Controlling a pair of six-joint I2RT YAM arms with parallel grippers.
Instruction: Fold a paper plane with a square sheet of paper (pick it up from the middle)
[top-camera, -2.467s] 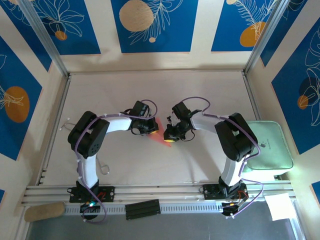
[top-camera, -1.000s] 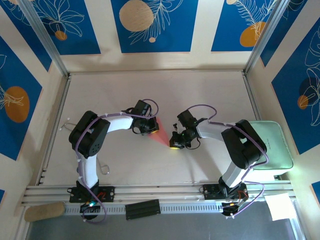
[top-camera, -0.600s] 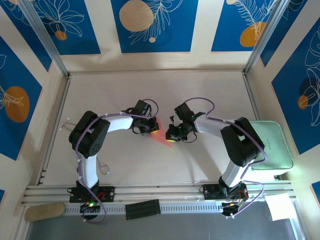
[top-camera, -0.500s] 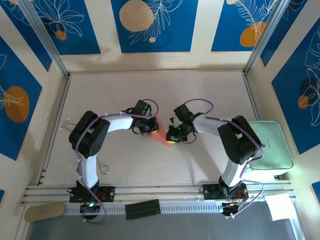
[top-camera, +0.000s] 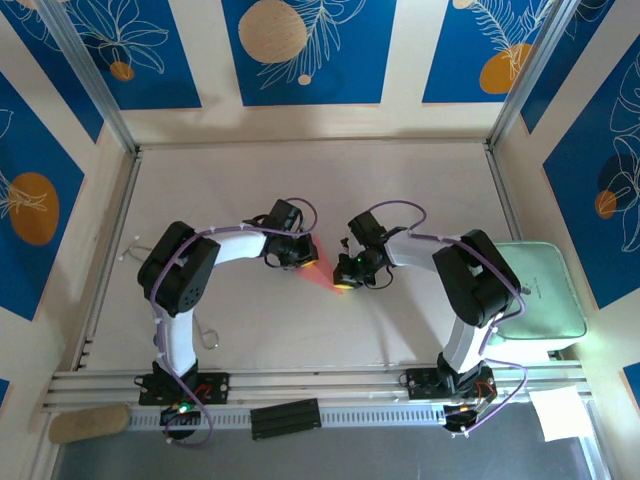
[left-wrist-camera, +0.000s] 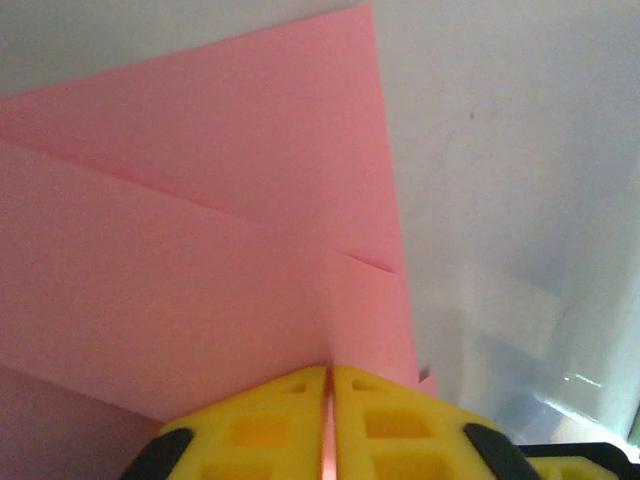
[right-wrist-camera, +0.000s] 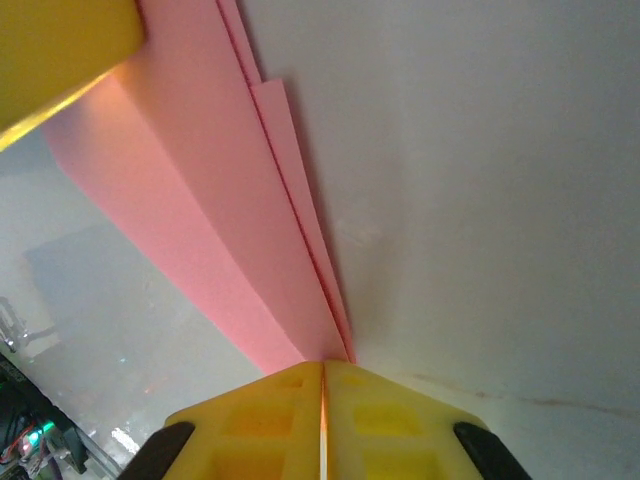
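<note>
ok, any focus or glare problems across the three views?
Top external: sharp, evenly lit, but the pink paper glows and its creases wash out. Left wrist: paper edges soft, left gripper blurred up close, pale glare on the table at lower right. Right wrist: out-of-focus yellow blob top left, sheen on the table lower left, right gripper likewise soft.

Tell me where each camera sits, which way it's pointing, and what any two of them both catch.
Top camera: above and behind the arm bases, looking down on the table; both arms, left gripper, right gripper.
Left wrist: looks along its own yellow fingers, pinched on the folded pink paper.
Right wrist: looks along its own yellow fingers, pinched on the same paper.
Shared: all three see the paper.
</note>
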